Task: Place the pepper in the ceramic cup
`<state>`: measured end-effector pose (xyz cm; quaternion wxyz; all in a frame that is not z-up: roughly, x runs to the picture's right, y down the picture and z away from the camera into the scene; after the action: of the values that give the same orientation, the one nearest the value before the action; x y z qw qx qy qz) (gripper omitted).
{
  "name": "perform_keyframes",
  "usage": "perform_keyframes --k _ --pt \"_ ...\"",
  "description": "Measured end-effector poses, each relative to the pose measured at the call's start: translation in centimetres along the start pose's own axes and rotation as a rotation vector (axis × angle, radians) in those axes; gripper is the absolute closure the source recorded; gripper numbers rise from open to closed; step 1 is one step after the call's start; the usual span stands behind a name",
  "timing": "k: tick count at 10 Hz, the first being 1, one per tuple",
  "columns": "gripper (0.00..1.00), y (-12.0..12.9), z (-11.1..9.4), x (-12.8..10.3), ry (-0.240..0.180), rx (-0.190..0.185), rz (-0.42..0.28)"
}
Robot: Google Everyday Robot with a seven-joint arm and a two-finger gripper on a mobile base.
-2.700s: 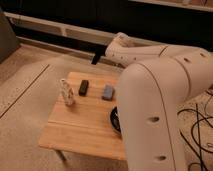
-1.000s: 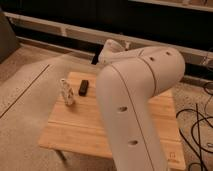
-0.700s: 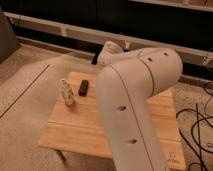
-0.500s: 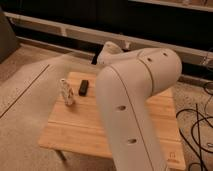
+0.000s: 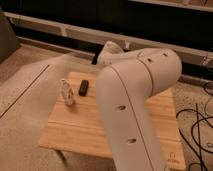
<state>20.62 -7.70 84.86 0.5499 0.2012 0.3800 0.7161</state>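
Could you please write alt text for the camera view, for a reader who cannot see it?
A large white robot arm fills the middle of the view, hiding much of a wooden table. On the table's left part stand a pale patterned figure and, beside it, a small dark block. The end effector is not in view.

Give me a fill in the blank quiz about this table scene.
The table is made of ____.
In the picture, the pale figure stands upright, to the ____ of the dark block.
The end effector is hidden behind the robot's big white ____.
Missing words: wood, left, arm.
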Motion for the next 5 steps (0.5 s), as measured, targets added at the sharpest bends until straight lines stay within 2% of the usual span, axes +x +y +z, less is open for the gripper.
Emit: perform_keyframes --k 5 --pt "0.20 0.02 -0.07 -0.21 0.006 -0.007 0.005"
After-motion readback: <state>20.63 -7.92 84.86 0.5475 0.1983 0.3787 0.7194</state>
